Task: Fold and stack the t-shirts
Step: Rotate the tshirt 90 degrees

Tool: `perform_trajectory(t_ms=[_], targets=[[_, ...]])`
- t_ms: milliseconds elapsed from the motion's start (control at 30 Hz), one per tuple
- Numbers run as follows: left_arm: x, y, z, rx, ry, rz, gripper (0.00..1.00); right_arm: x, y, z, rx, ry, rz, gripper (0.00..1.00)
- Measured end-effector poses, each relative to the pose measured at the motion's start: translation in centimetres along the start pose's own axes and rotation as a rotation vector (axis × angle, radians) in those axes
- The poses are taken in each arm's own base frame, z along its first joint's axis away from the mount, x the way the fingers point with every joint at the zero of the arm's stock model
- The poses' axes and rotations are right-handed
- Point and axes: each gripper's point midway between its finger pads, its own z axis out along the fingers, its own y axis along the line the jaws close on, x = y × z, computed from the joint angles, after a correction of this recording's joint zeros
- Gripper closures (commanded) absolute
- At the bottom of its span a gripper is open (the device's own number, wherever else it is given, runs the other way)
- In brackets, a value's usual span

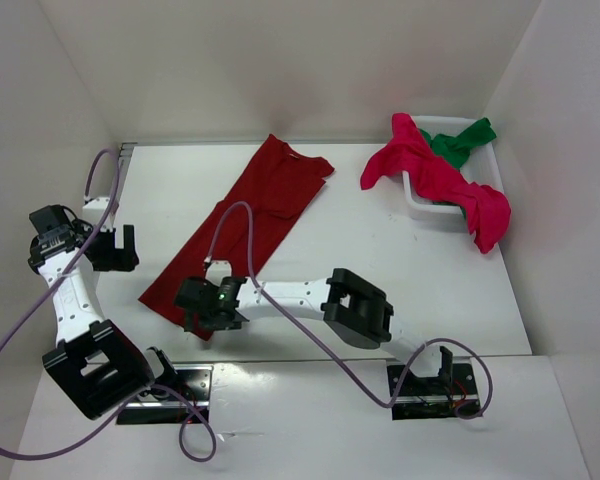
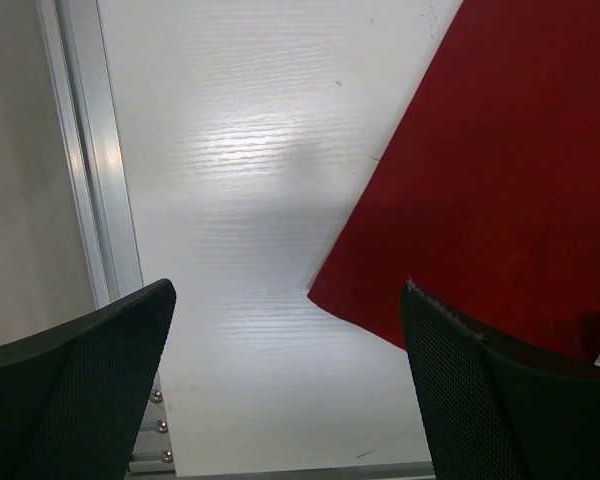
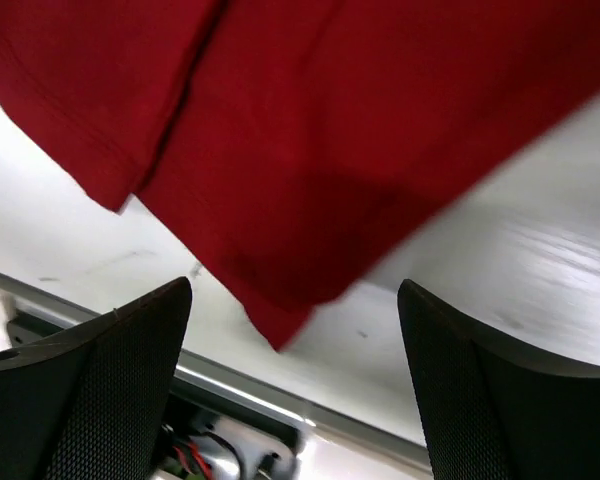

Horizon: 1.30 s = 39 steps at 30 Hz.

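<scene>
A dark red t-shirt (image 1: pixel 245 220) lies flat and folded lengthwise, running diagonally from the back middle of the table to the near left. Its near corner (image 3: pixel 280 330) shows just ahead of my right gripper (image 1: pixel 212 312), which hovers over that end, open and empty (image 3: pixel 295 385). My left gripper (image 1: pixel 115 250) stands open left of the shirt, over bare table (image 2: pixel 290 385), with the shirt's edge (image 2: pixel 500 150) beside its right finger. A crimson t-shirt (image 1: pixel 435 170) hangs over the white basket (image 1: pixel 416 200) at the back right. A green t-shirt (image 1: pixel 465 140) lies in that basket.
White walls close in the table on the left, back and right. An aluminium rail (image 2: pixel 90 150) runs along the left edge and another (image 3: pixel 260 400) along the near edge. Purple cables (image 1: pixel 230 215) loop over the arms and across the dark red shirt.
</scene>
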Motion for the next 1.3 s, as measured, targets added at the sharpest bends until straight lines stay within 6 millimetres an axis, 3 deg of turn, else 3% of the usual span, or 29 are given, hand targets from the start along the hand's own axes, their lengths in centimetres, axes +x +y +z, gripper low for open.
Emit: perform_trajectory(t_ms=[133,167,267,300,400,433,533,600,733,867,1033,1133,1200,1300], targets=[[0.1,-0.1,0.0,0.004,0.005,0.002,0.01,0.1,0.8,0.6,-0.019,0.012,0.02,0.29],[0.1,-0.1,0.0,0.004,0.005,0.003,0.01,0.2,0.8,0.7,-0.019,0.016,0.022,0.41],[0.1,-0.1,0.0,0.003,0.005,0.006,0.01,0.6,0.7,0.9,-0.018,0.036,0.027,0.58],[0.1,0.0,0.0,0.003,0.005,0.008,0.01,0.7,0.6,1.0,-0.017,0.042,0.03,0.73],[0.2,0.1,0.0,0.0,0.008,0.017,0.01,1.0,0.3,1.4,-0.023,0.063,0.056,0.98],[0.2,0.1,0.0,-0.002,0.009,0.022,0.01,0.8,0.1,1.5,-0.026,0.066,0.068,1.0],[0.3,0.1,-0.1,0.003,0.014,0.045,0.01,0.6,-0.6,1.4,-0.049,0.08,0.109,1.0],[0.5,0.1,-0.1,0.008,0.021,0.073,0.01,0.6,-2.5,0.8,-0.049,0.088,0.135,1.0],[0.0,-0.4,-0.5,0.029,0.028,0.156,0.01,0.5,-9.6,-2.0,0.018,0.103,0.194,1.0],[-2.6,-3.0,-0.3,0.08,-0.003,0.321,0.01,1.0,-15.6,-4.3,0.083,0.114,0.237,1.0],[-5.9,-11.0,-0.1,0.222,-0.061,0.612,0.01,3.1,-19.1,-6.5,0.097,0.143,0.239,0.9],[-6.9,-16.7,-0.8,0.312,-0.109,0.797,0.01,4.3,-21.1,-7.8,0.11,0.16,0.246,0.74],[-6.7,-20.0,-1.4,0.35,-0.129,0.911,0.01,5.1,-22.3,-8.8,0.111,0.172,0.253,0.55],[-4.8,-25.2,-2.1,0.421,-0.146,1.115,0.01,6.4,-24.2,-10.5,0.116,0.2,0.254,0.47]])
